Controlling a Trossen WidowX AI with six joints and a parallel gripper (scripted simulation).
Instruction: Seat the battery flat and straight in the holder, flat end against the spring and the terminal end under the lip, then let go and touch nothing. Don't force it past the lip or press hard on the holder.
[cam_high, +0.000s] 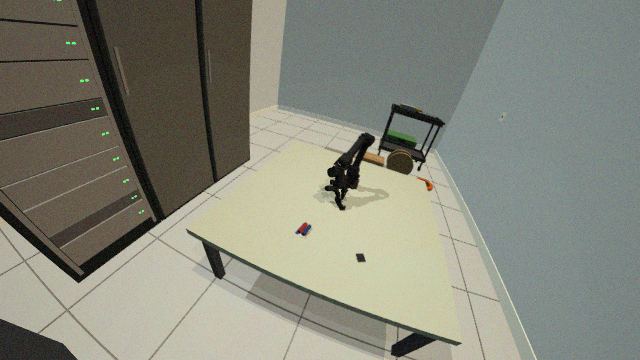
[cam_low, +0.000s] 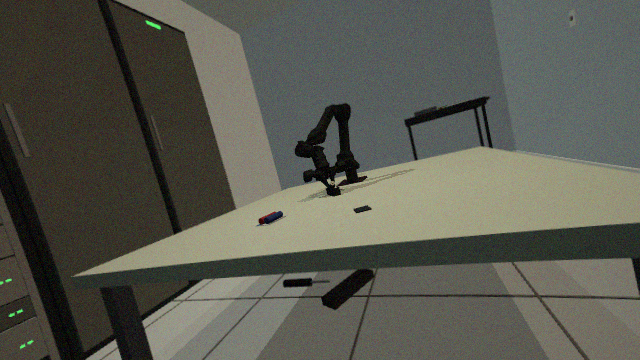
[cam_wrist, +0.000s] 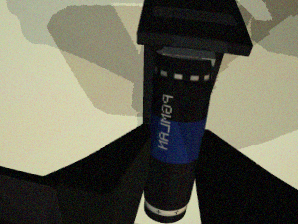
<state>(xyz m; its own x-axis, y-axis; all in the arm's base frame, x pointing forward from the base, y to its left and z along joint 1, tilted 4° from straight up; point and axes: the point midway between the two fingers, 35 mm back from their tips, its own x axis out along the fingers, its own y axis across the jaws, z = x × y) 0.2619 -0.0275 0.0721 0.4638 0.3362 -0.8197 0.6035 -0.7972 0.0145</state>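
The battery, black with a blue band, lies lengthwise between the fingers in the wrist view. My gripper is shut on its middle. The black holder is under and beyond the battery. A broad dark part of it juts across the battery's far end, where a grey plate edge shows. The battery's near end, with a white ring, shows at the bottom of the wrist view and looks slightly skewed to the holder. The spring, the seating depth and the contact under the near end are hidden.
On the table, a red cylinder and a blue cylinder lie side by side toward the front left. A small flat black piece lies toward the front edge.
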